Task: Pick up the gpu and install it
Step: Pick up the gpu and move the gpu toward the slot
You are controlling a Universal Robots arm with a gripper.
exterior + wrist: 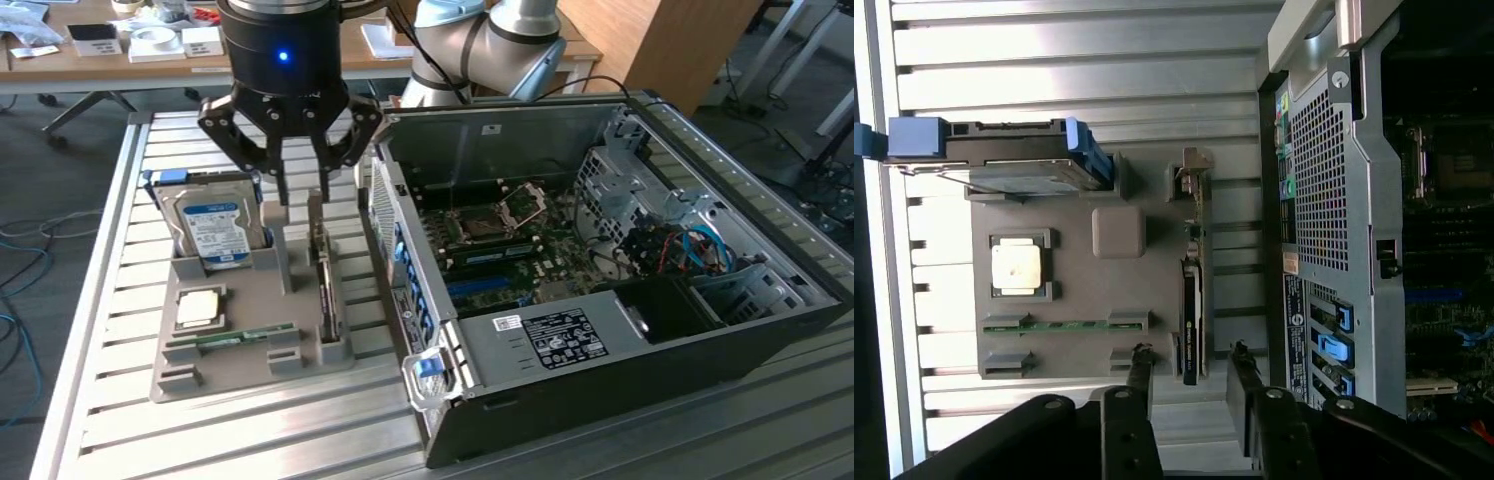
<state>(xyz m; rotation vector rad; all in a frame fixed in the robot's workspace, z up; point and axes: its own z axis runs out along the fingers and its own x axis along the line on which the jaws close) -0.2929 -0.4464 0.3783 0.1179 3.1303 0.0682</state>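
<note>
The gpu [327,290] is a thin dark card standing on edge in a slot of the grey holder [187,365], on the side nearest the computer case. In the wrist view the gpu [1191,310] shows as a narrow dark strip with its silvery bracket at the far end. My gripper [302,192] hangs well above the card's nearer half, open, with nothing between its fingers. In the wrist view my gripper [1192,372] has one finger on each side of the card's line, and they do not touch it.
The holder [1084,290] also carries an upright hard drive [214,225] with a blue-white label, a square processor [200,307] and a green memory stick [247,337]. The open computer case [601,270] lies right beside the holder on the slatted metal table [107,420].
</note>
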